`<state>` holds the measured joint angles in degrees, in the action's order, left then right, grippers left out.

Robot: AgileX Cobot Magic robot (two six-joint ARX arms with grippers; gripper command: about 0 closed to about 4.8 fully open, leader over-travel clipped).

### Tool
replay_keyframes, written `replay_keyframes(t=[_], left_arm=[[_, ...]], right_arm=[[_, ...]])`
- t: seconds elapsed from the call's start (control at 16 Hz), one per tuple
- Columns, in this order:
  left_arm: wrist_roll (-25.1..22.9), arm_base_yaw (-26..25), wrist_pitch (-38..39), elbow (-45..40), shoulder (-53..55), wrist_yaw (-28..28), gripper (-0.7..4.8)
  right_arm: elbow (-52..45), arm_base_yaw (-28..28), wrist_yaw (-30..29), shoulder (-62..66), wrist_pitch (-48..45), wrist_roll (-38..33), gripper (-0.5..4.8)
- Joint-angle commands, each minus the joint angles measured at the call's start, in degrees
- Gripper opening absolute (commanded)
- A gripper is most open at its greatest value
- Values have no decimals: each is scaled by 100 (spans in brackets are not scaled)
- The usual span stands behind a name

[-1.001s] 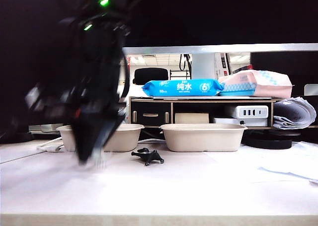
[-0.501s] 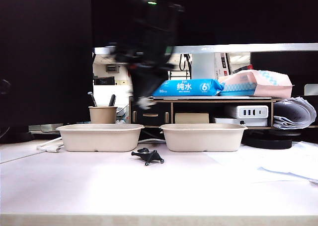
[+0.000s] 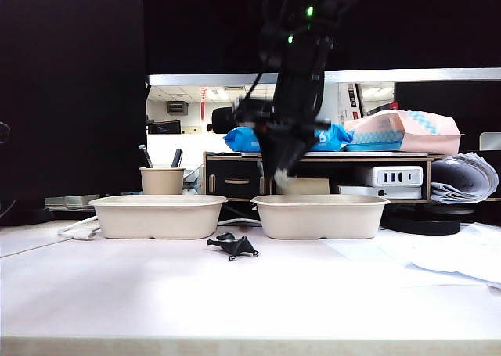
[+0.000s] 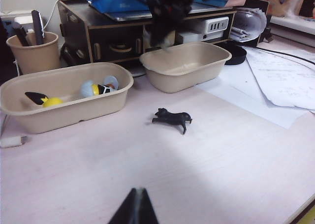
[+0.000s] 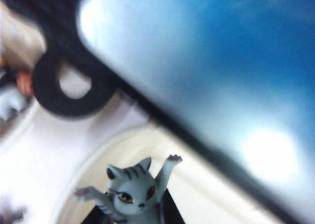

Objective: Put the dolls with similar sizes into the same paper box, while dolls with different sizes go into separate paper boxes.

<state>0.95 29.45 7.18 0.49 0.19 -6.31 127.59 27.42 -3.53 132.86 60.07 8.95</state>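
Exterior view: the right gripper [image 3: 280,178] hangs above the right paper box [image 3: 319,216], with the black creature [image 3: 232,246] on the table at seven o'clock from that box. Left wrist view: the left gripper [image 4: 136,208], jaws pressed together and empty, hovers over the table; the left paper box [image 4: 64,101] holds two yellow dolls [image 4: 101,88]. Right wrist view: the gripper pinches the striped tiger [image 5: 132,192] above the box.

We are seeing the white black-striped tiger [image 5: 132,192] sitting between the dark fingers [image 5: 170,215] of the right gripper [image 5: 129,215], paws raised, facing the camera. Beneath it a beige paper box [image 5: 101,157] is showing its curved rim. A blurred blue package [image 5: 206,66] is filling the space beyond.
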Motion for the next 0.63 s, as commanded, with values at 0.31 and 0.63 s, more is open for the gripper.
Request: replay_keyframes(t=[0.31,0.63], left_arm=[[-11,9,-37,4,2,-17,-5],[-11,13,-42,4,354,-17,-5]], right_arm=[[33,15,-4,398,278,-37,217],[68,28,-433,-212,776,-42,217]])
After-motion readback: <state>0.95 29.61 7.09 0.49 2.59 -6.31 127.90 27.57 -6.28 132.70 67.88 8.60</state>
